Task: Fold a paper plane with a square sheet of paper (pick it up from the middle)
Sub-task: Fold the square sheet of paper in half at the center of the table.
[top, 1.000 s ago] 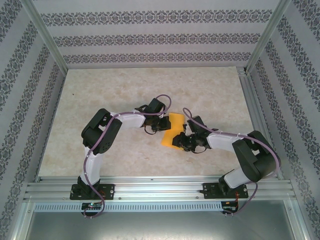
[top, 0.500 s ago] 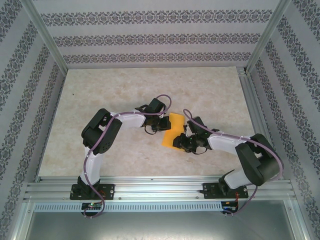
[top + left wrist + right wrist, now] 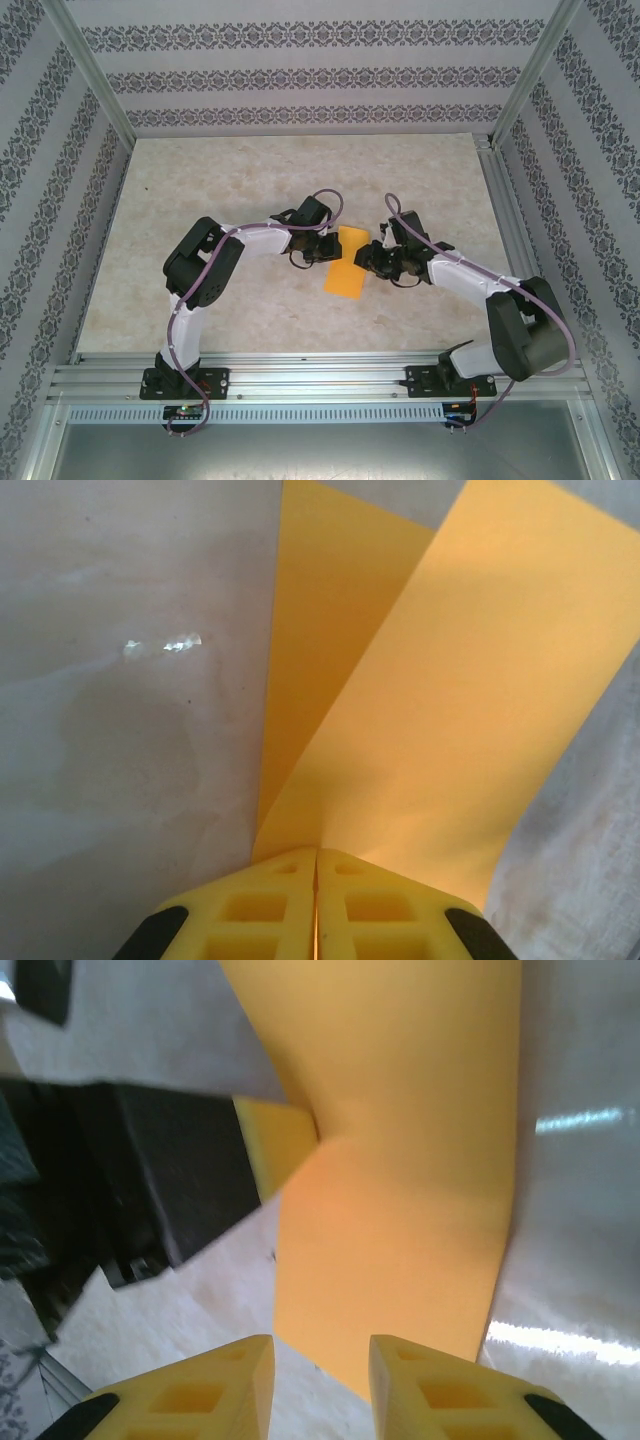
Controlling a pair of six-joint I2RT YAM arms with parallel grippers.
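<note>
Early folding step, by the look of it. The square sheet of paper (image 3: pixel 346 263) sits at the middle of the table (image 3: pixel 220 190), between the 2 arms, and is doubled over rather than flat. In the left wrist view 2 layers spread away from a single crease, the upper one lifted off the surface. The left fingers (image 3: pixel 262 905) are pressed together with no gap, pinching the sheet at the near end of that crease. The right fingers (image 3: pixel 212 1385) stand moderately apart and hold nothing. The sheet's free edge hangs just ahead of their tips, and contact cannot be told. There is no pointed dart shape yet, so the task is judged well short of halfway. The next move likely calls for the right fingers to take or press the loose layer while the left pinch anchors the crease. The edges need to stay lined up, since thin paper could slip or buckle.
</note>
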